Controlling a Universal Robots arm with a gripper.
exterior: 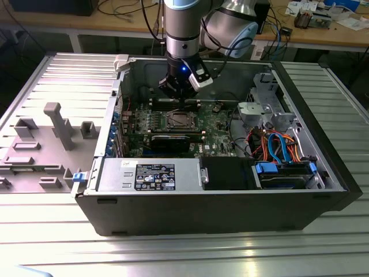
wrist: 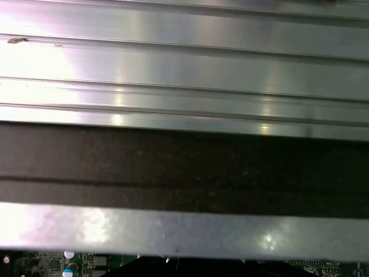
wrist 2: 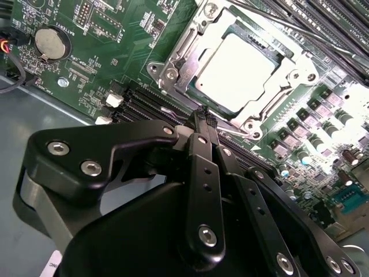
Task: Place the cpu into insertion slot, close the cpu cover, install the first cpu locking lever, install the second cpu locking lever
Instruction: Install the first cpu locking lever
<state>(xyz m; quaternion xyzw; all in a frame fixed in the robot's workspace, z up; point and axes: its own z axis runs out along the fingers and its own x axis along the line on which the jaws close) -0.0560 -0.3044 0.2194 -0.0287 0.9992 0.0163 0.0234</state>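
Two steps appear done: the cpu (wrist 2: 239,72) sits in the insertion slot under the closed cpu cover (wrist 2: 190,43), while the empty gripper (wrist 2: 203,118), fingers pinched together, hovers beside it, levers' state unclear.

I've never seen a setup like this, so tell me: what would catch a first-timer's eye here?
First, the open computer case on the ribbed metal table, its green circuit board exposed. Next, the robot arm reaching down into it, its black end effector with fingers together, just beside the socket. There the silvery cpu already sits in the insertion slot, with the cpu cover closed around it.
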